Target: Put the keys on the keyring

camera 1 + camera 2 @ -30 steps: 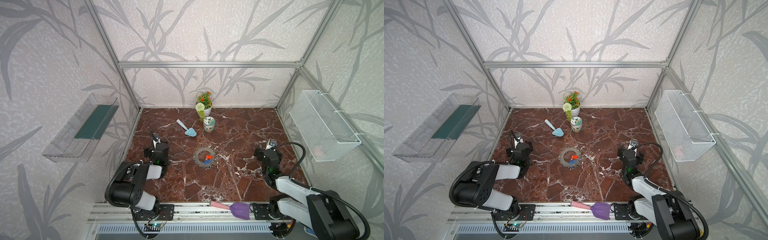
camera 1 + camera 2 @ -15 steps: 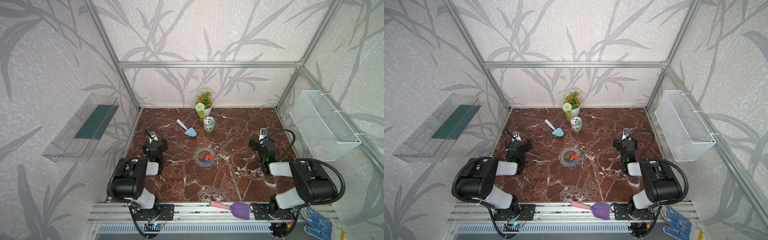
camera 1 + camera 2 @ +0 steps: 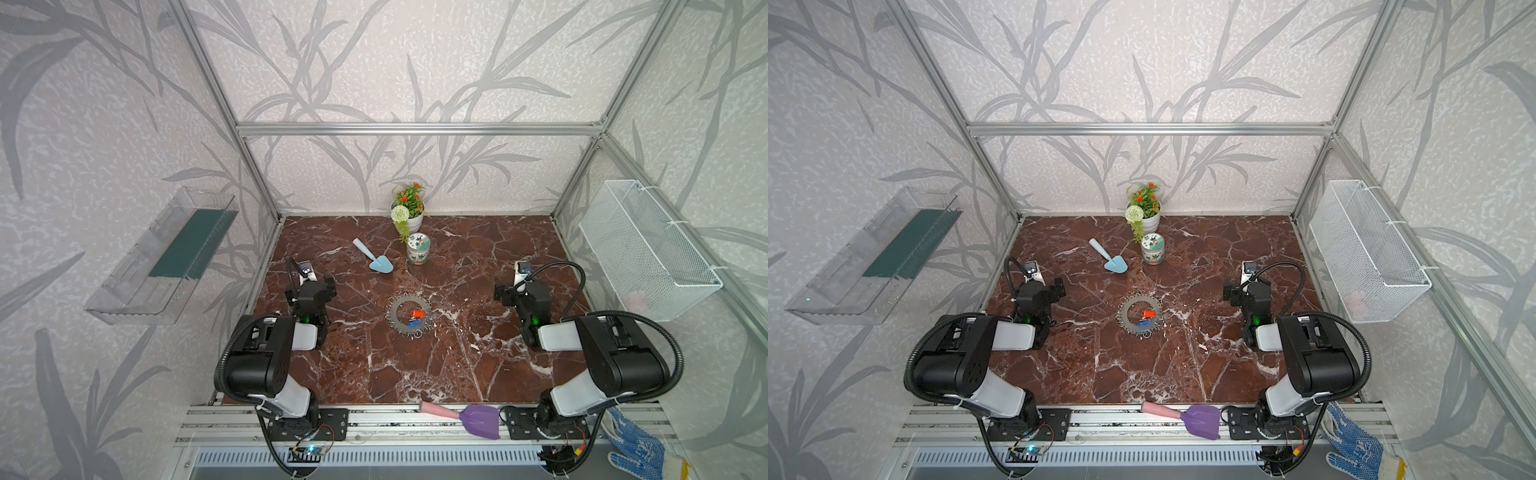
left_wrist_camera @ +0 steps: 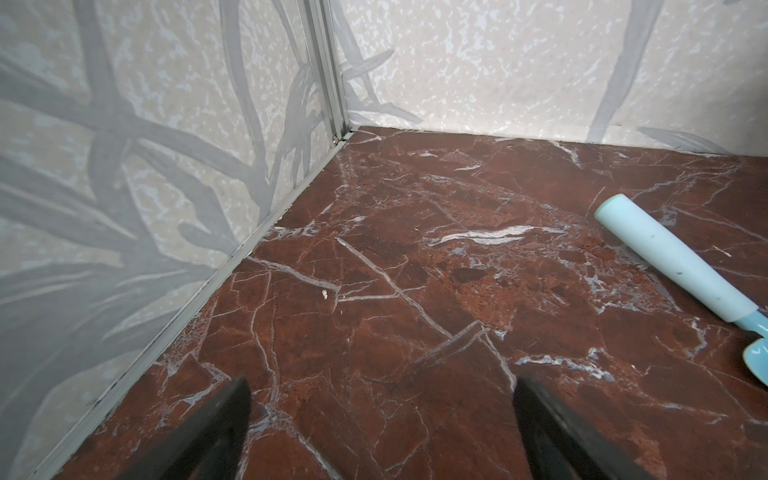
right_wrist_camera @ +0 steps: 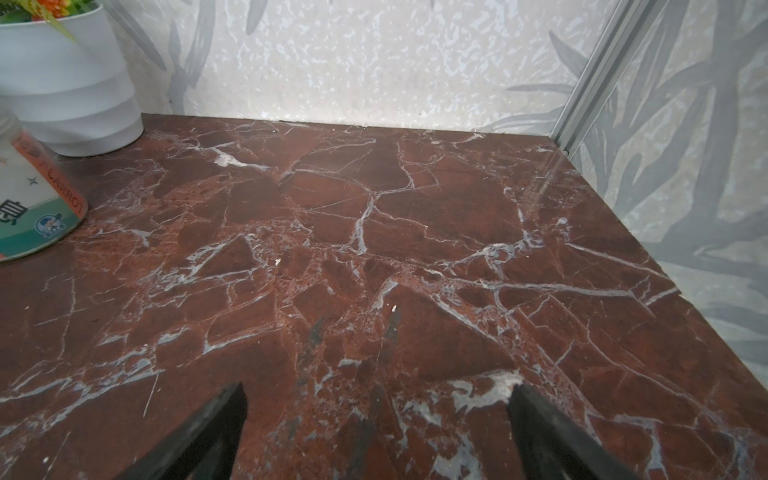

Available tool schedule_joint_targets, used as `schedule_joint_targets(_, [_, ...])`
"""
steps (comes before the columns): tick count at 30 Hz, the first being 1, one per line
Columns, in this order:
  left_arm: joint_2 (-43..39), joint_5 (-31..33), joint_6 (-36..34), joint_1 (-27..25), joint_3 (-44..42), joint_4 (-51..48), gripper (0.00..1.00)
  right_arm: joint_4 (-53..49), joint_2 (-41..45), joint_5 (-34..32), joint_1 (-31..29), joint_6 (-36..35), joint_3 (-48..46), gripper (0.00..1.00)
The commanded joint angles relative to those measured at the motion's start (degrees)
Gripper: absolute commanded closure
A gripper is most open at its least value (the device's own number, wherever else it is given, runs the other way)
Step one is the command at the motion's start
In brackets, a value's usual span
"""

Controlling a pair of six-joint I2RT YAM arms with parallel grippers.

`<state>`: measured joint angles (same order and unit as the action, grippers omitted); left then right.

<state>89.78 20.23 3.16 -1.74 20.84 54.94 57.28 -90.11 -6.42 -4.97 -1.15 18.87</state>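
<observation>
Left wrist view: only two dark tips of left gripper (image 4: 380,382) show, spread wide, holding nothing; blue trowel (image 4: 673,266) cut off at edge. Right wrist view: right gripper (image 5: 376,385) spread wide too; cup (image 5: 37,199) and white pot (image 5: 70,95) partly cut off. Both top views: keyring (image 3: 392,316) in middle of table (image 3: 415,374), keys (image 3: 417,313) lying in its hole, too tiny to tell if hooked on. Grippers off to table's sides, well apart from keyring; bare table between.
</observation>
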Motion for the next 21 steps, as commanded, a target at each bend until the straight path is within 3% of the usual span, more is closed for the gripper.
schedule_joint_targets(1, [0.5, -0.2, -0.4, -0.1, -0.1, 1.7, 0.01, 6.8, -1.4, 1.6, 0.1, -1.3, -1.2, 0.01])
schedule_joint_targets(6, [0.5, -0.2, -0.4, -0.1, -0.1, 1.7, 0.01, -0.5, -0.4, 2.9, 0.1, -1.5, 1.8, 0.01])
schedule_joint_targets(21, [0.4, -0.2, -0.4, -0.1, -0.1, 1.7, 0.01, -0.1, -0.7, 3.3, -0.1, -2.1, 2.0, 0.01])
